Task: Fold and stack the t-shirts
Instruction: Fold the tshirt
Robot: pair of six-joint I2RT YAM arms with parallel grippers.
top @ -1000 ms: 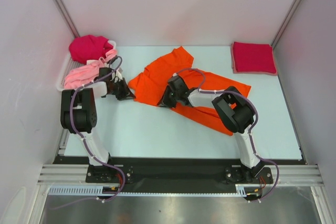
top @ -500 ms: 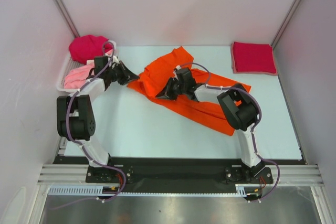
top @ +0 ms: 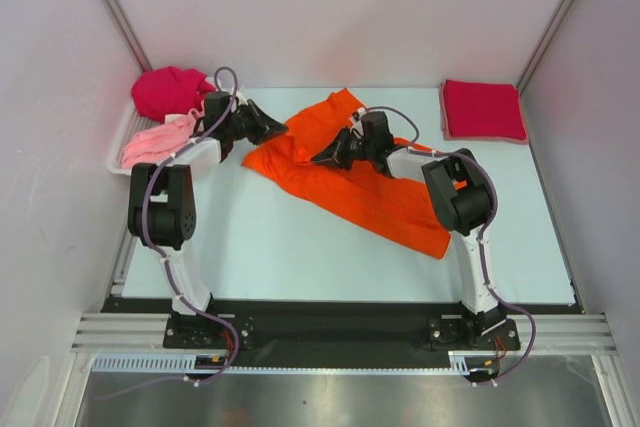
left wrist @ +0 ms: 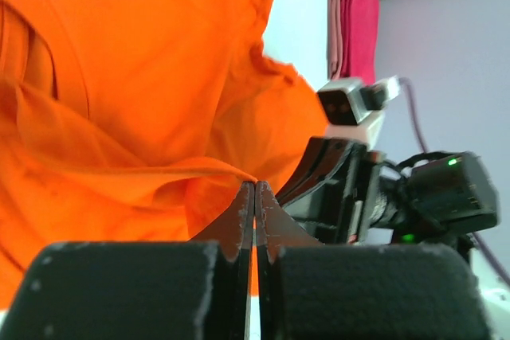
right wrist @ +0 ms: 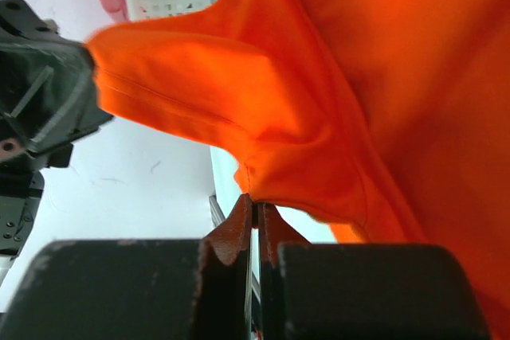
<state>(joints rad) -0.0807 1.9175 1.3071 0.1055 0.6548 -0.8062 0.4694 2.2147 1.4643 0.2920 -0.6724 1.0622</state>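
Left pincer (top: 272,130): jaws pressed together, with a thin fold of the orange t-shirt (top: 372,197) nipped at the tips. The left wrist view shows the cloth edge running into the closed tips (left wrist: 254,197).

Right pincer (top: 322,157): jaws likewise closed tight, gripping a bunched fold of the same orange t-shirt, seen at the tips (right wrist: 253,209) in the right wrist view. The cloth (right wrist: 358,77) rises from that grip in a raised ridge.

The 2 pincers stand near each other over the far half of the worktop (top: 250,247), just left of centre, each holding the left end of the garment. From there the orange t-shirt lies rumpled across the middle of the worktop, slanting toward the right edge.

A crimson t-shirt (top: 483,109) lies folded flat in the far-right corner, well apart from both pincers.

At the far-left corner a white tray (top: 113,159) holds a magenta t-shirt (top: 165,90), bundled, and a pale pink t-shirt (top: 155,142), loosely heaped just nearer than it.
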